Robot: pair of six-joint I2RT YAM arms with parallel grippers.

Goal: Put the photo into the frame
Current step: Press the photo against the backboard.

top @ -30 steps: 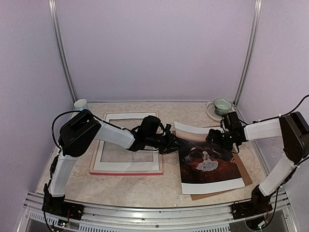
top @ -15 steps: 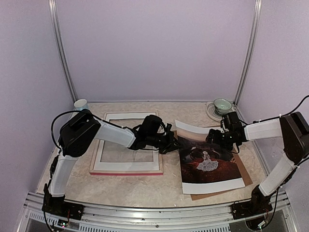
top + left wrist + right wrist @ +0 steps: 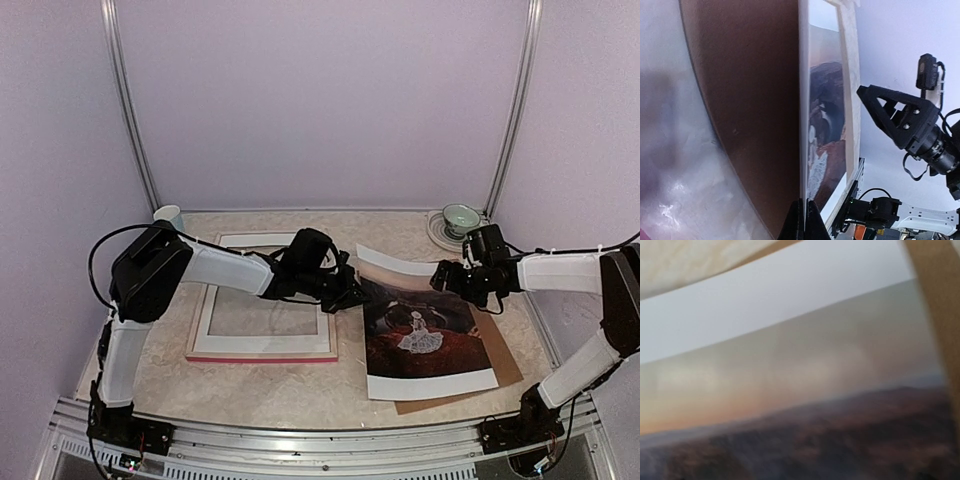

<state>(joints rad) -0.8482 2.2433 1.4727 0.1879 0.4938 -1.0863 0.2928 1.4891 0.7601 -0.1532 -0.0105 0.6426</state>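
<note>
The photo [image 3: 425,335], a dark reddish print with a white border, lies right of centre on a brown backing board [image 3: 508,372]. My left gripper [image 3: 350,296] is shut on the photo's left edge and holds that edge raised off the board. In the left wrist view the fingertips [image 3: 804,216] pinch the thin white edge of the photo [image 3: 827,125] above the board [image 3: 750,100]. The pink frame [image 3: 260,357] lies flat on the left, just beside that gripper. My right gripper [image 3: 447,278] hovers open over the photo's far part. The right wrist view shows the blurred photo [image 3: 790,405] with bits of the table and backing board.
A white mat [image 3: 208,322] rests on the frame. A pale blue cup [image 3: 168,215] stands at the back left. A green cup on a saucer [image 3: 460,217] stands at the back right. Purple walls close in the marbled table [image 3: 290,395].
My left gripper has shut on the photo's left edge and drawn it leftward and up; the whole print has slid toward the frame. The right gripper stays open, shifted slightly right.
</note>
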